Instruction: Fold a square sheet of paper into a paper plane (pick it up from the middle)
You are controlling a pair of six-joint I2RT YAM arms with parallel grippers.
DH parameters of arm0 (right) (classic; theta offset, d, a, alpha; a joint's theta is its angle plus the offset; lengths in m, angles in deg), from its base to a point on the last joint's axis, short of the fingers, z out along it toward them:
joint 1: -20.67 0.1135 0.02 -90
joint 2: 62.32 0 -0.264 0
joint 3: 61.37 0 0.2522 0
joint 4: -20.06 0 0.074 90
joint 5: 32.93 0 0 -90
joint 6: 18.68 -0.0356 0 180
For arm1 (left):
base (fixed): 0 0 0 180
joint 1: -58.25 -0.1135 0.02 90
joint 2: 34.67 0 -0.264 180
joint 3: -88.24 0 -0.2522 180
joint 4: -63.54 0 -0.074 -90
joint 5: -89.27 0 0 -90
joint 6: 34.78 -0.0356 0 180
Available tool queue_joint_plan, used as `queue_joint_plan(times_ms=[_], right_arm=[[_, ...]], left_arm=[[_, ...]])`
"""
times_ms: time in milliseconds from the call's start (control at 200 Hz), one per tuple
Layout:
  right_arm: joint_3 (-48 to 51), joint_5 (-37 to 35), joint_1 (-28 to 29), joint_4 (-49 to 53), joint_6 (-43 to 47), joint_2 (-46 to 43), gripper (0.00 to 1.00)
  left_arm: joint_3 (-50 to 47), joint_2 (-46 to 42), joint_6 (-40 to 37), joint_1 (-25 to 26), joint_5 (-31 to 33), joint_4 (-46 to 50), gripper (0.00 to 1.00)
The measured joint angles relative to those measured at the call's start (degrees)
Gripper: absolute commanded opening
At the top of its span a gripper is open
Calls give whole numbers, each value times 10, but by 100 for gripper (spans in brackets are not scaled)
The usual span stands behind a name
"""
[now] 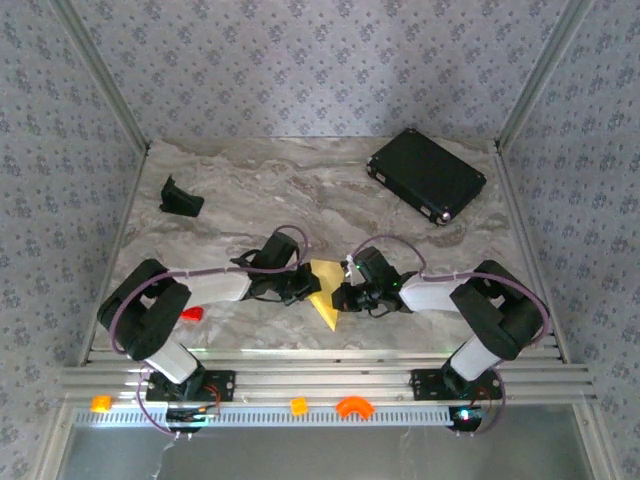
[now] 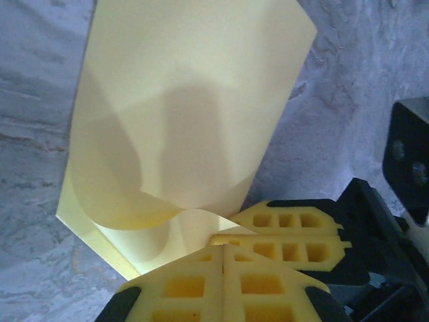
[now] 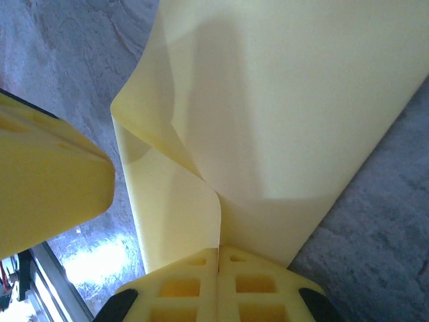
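Observed at the centre of the grey marbled table (image 1: 250, 180): the thin pale-yellow square sheet of paper (image 1: 325, 290), partly folded, lies directly between the two pincers, with the black rectangular case (image 1: 428, 175) well apart at the far right corner. From above, the sheet shows a tapered outline. Its long axis runs from the far side toward the arm bases, and its sharp point faces the near edge. The left gripper (image 1: 300, 285) meets the sheet from the left side and the right gripper (image 1: 347, 296) from the right, so the two face one another across that axis, and neither arm is the nearer. In the left wrist view the left gripper (image 2: 224, 251) has its yellow jaws pressed together. A curled upper layer of the square sheet of paper (image 2: 188, 100) runs down to their tips, and I judge it clamped there; the right gripper (image 2: 288, 235) sits just beside. In the right wrist view the right gripper (image 3: 218, 255) is likewise clenched, a soft fold of the square sheet of paper (image 3: 288, 100) entering the seam between its jaws, with the left gripper (image 3: 40, 181) close at the left. Judgement: the sheet is far from a finished dart. The next crease depends on both pinches staying opposed across the centre line; uneven pull could skew it.
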Motion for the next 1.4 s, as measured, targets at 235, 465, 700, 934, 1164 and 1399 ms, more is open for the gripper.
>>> queue_joint_plan(times_ms=[235, 465, 700, 934, 1164, 1399], right_arm=[[0, 0, 0, 0, 0, 0, 0], [0, -1, 0, 0, 0, -1, 0], [1, -1, 0, -1, 0, 0, 0], [1, -1, 0, -1, 0, -1, 0], [1, -1, 0, -1, 0, -1, 0], [1, -1, 0, -1, 0, -1, 0]], left_arm=[[0, 8, 0, 13, 0, 2, 0], [-11, 40, -2, 12, 6, 2, 0], [-15, 38, -14, 12, 9, -1, 0], [-2, 13, -26, 12, 24, 40, 4], [17, 7, -32, 11, 24, 38, 4], [14, 35, -41, 5, 31, 43, 3]])
